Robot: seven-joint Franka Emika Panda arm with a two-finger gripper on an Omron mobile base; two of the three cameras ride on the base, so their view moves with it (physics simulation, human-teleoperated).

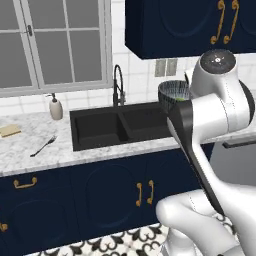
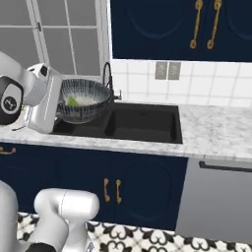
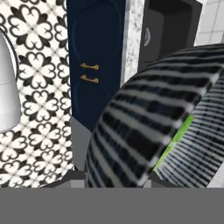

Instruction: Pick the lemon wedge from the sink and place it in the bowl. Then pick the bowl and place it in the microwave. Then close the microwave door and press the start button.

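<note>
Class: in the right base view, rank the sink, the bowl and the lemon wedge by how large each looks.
1. sink
2. bowl, though it is lifted nearer the camera, which inflates it
3. lemon wedge, lying inside the bowl

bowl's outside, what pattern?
Dark with fine pale grey-blue lines running down the bowl; clearest in the hand view.

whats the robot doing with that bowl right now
The white arm is holding the bowl up in the air, above the counter edge in front of the black sink. The lemon wedge already lies inside the bowl, so the first step looks done. The gripper's jaws are hidden behind the bowl, but the bowl hangs at the hand with nothing under it, so it is gripped. The microwave step is not yet done.
</note>
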